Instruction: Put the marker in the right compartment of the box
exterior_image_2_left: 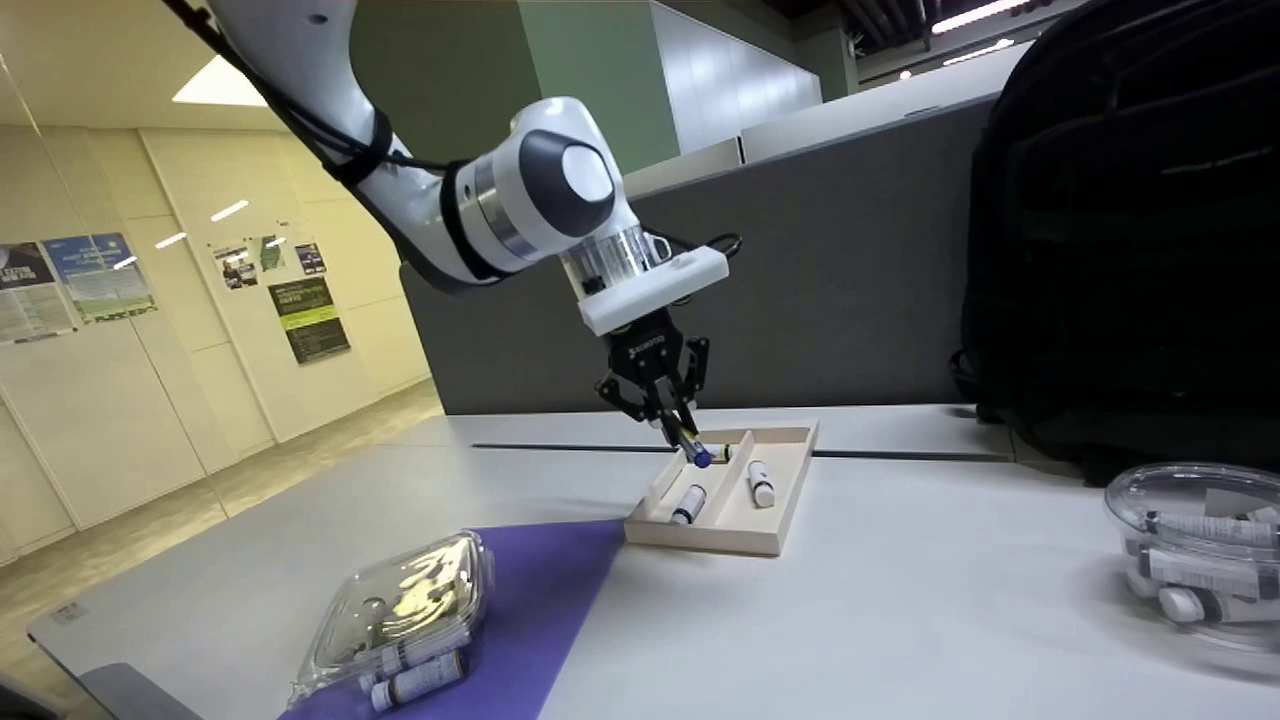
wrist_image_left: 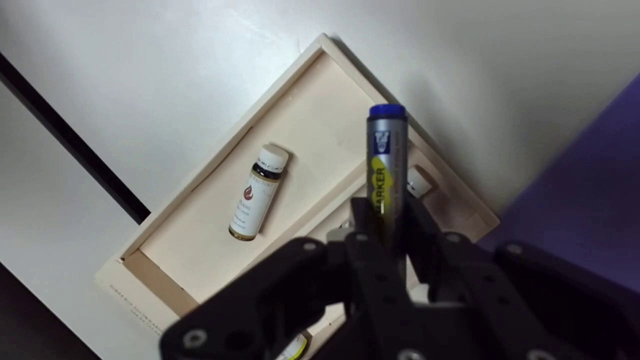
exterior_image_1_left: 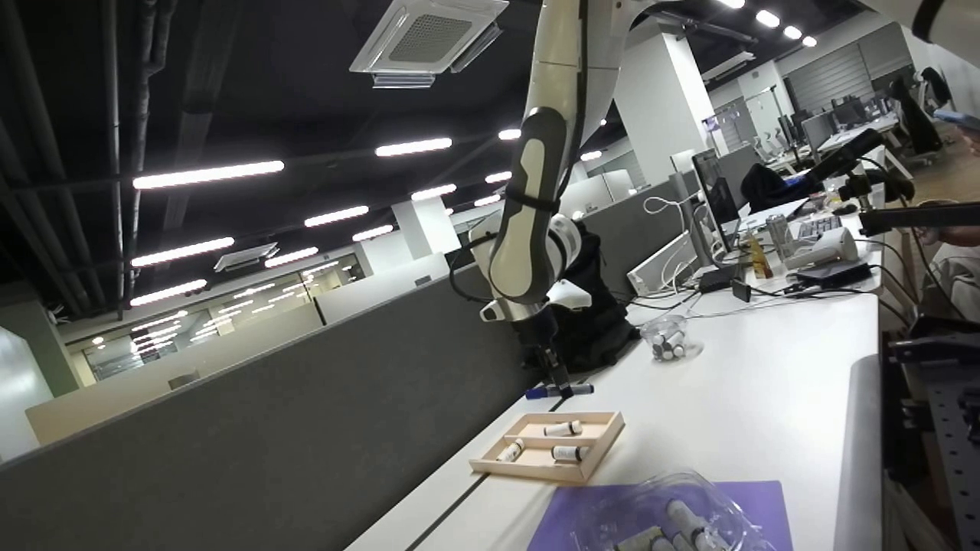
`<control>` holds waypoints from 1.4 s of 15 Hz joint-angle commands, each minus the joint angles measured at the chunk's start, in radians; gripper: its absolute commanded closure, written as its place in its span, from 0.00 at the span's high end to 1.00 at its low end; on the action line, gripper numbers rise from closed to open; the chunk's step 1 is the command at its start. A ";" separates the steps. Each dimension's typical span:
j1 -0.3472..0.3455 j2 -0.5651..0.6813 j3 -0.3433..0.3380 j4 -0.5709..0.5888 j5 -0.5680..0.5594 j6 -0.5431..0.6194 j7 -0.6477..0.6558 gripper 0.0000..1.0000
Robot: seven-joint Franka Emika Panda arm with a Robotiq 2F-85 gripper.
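My gripper is shut on the marker, a grey-and-blue stick with a yellow label. In the wrist view the marker sticks out from between the fingertips. The marker also shows in both exterior views, as does the gripper. The light-wood box lies on the table below the gripper, which holds the marker above it. In the wrist view the box has two long compartments side by side. A white-capped bottle lies in one long compartment; the fingers partly hide the other.
A purple sheet with a clear plastic container of bottles lies near the box. A round clear tub of bottles stands on the table. A grey partition and a black backpack stand along the back.
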 commanded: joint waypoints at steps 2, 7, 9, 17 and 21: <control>-0.008 0.065 0.011 0.082 0.032 -0.020 0.058 0.05; -0.016 0.075 0.025 0.079 0.054 -0.020 0.029 0.21; -0.021 0.078 0.035 0.088 0.069 -0.032 0.028 0.21; -0.040 0.189 -0.008 0.225 0.063 -0.047 0.056 0.05; -0.043 0.262 -0.014 0.296 0.059 -0.030 0.062 0.05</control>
